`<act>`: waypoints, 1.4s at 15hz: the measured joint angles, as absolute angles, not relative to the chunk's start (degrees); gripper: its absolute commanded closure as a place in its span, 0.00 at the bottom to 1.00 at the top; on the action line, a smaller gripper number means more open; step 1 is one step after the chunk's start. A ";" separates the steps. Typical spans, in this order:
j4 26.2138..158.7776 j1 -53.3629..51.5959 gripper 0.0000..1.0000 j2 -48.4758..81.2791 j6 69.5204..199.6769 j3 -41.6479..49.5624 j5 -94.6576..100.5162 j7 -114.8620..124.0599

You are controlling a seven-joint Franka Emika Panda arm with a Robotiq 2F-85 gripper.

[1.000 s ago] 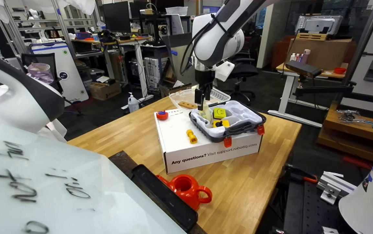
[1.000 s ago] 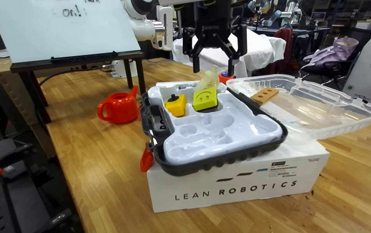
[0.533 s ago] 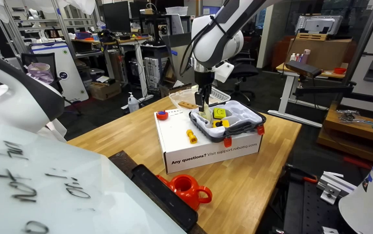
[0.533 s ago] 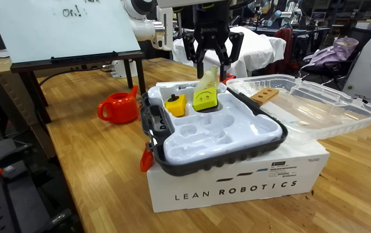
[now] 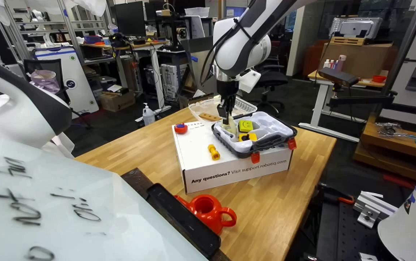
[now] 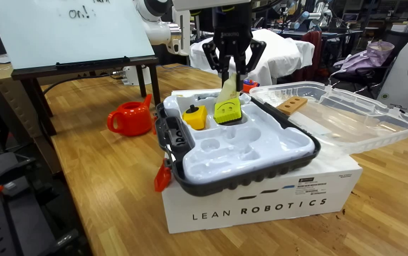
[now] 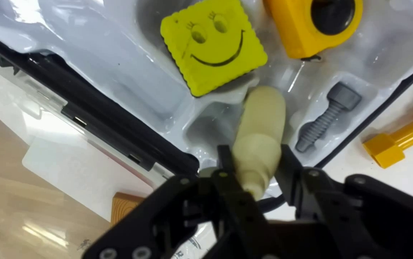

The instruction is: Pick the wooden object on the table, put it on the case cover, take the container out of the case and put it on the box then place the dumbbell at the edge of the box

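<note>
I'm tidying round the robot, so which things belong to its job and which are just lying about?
Job: wooden block; case; case cover; pale yellow container in the gripper; white box; yellow dumbbell.
Lying about: red teapot; smiley yellow block; grey bolt; yellow thing with black knob; small red thing.

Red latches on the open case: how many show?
2, both on the same side of the case: in an exterior view, the left latch and the right latch, with the dark handle between them.
</note>
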State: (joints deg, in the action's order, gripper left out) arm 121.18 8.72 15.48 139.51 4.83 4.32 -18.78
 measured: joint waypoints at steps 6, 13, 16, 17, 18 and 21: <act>120.56 8.64 0.92 14.42 139.53 4.60 3.99 -18.82; 120.57 7.55 0.92 8.42 139.57 2.33 2.30 -19.90; 120.78 6.71 0.92 8.24 139.66 1.52 0.47 -21.35; 120.80 6.37 0.92 8.47 139.79 1.11 -0.47 -22.08; 120.80 6.06 0.92 8.85 140.28 0.58 -1.50 -22.94; 120.43 5.39 0.91 10.82 144.08 -1.13 -4.73 -26.34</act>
